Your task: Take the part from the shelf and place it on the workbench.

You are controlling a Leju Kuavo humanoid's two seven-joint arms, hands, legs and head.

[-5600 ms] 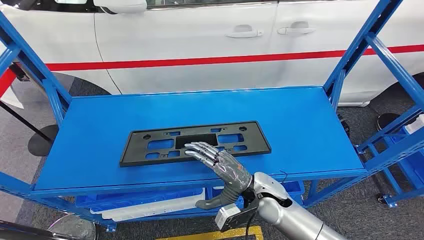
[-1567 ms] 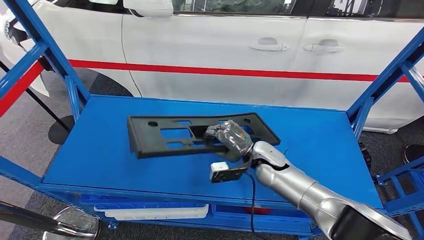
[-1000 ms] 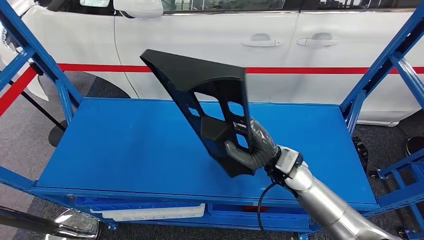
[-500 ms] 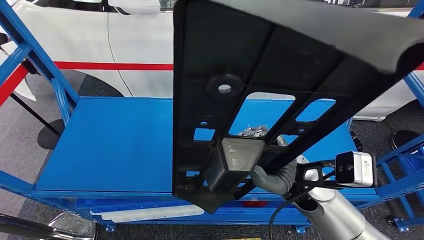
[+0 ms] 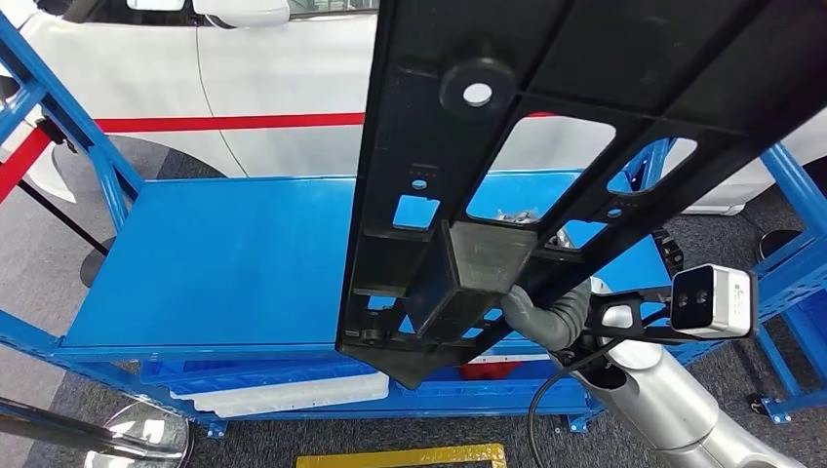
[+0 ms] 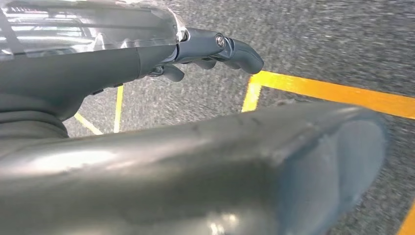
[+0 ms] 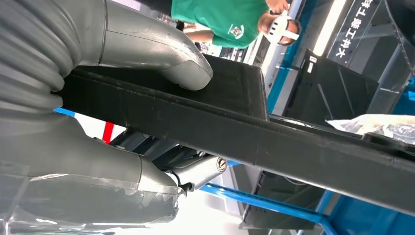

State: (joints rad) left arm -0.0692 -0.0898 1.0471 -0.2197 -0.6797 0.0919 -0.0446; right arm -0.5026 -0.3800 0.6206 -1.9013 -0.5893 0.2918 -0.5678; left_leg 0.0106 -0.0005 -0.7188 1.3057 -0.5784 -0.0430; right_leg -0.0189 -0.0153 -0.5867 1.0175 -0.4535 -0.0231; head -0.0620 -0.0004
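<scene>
The part is a long black plastic frame (image 5: 546, 146) with cut-out windows, lifted off the blue shelf (image 5: 224, 263) and held upright close to the head camera. My right hand (image 5: 546, 317) grips it at the middle of one long edge from behind. In the right wrist view my thumb (image 7: 161, 54) presses on the black frame (image 7: 244, 132) and the other fingers (image 7: 195, 171) wrap under it. My left hand (image 6: 210, 51) hangs over the grey floor with its fingers loosely curled and nothing in it.
A white car (image 5: 273, 88) with a red stripe stands behind the shelf. Blue uprights (image 5: 59, 117) frame the shelf at both sides. A lower shelf level holds a white part (image 5: 283, 395). Yellow floor lines (image 6: 333, 93) run below. A person in a green shirt (image 7: 230, 19) stands nearby.
My right hand took hold of the frame on the shelf and lifted it, swinging it upright towards the camera. In the last half second it rose slightly higher and the view shifted.
</scene>
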